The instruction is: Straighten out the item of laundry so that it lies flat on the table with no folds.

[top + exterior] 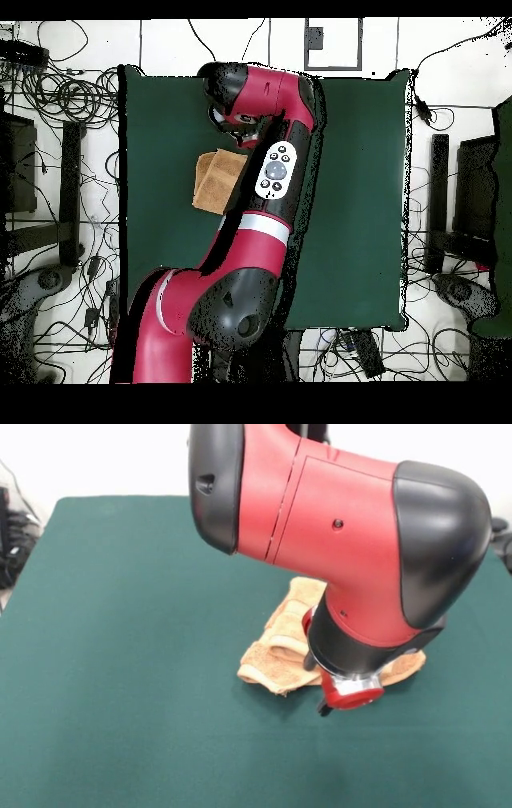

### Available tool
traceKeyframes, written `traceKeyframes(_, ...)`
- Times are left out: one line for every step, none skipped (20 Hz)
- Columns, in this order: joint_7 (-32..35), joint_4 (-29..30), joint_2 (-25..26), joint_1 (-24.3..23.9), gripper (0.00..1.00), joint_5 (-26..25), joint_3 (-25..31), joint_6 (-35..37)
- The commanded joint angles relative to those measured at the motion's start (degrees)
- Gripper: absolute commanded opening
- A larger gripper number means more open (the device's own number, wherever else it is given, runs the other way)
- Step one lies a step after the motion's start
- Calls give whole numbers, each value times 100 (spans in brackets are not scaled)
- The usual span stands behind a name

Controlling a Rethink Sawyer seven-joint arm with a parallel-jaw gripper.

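The orange-tan towel (276, 656) lies bunched and folded on the green table (120, 664), right of centre in the front view. The arm's wrist hangs directly over it, partly hiding the gripper (340, 700); the fingers are spread wide open, possibly touching cloth.

Clutter around the work surface

In the overhead view, tangled black cables (62, 98) spread over the pale floor (430, 70) along one side, some looped in coils near the upper corner. A dark upright stand (71, 185) rises among them, with dark equipment (14, 175) at the picture's edge beside it. On the opposite side stands a second dark stand (439, 200), near more dark equipment (478, 195), with further cables trailing about. A small dark square marker (315, 38) sits on the floor at the top.
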Motion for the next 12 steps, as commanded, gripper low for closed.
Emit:
traceKeyframes(1014,662,191,133,100,-209,250,265)
traceKeyframes(1030,672,196,135,100,-226,263,279)
traceKeyframes(1045,667,204,134,100,-248,264,285)
traceKeyframes(1053,667,210,135,100,-269,264,284)
traceKeyframes(1062,667,216,135,100,-290,265,283)
traceKeyframes(1067,654,226,136,100,-316,243,319)
traceKeyframes(1085,660,233,136,100,-327,250,288)
traceKeyframes(1101,652,244,135,100,-344,248,304)
traceKeyframes(1117,643,255,134,100,-361,245,320)
traceKeyframes(1130,641,260,133,100,-364,256,316)
traceKeyframes(1138,634,270,130,100,-368,272,305)
traceKeyframes(1147,626,279,127,100,-372,288,294)
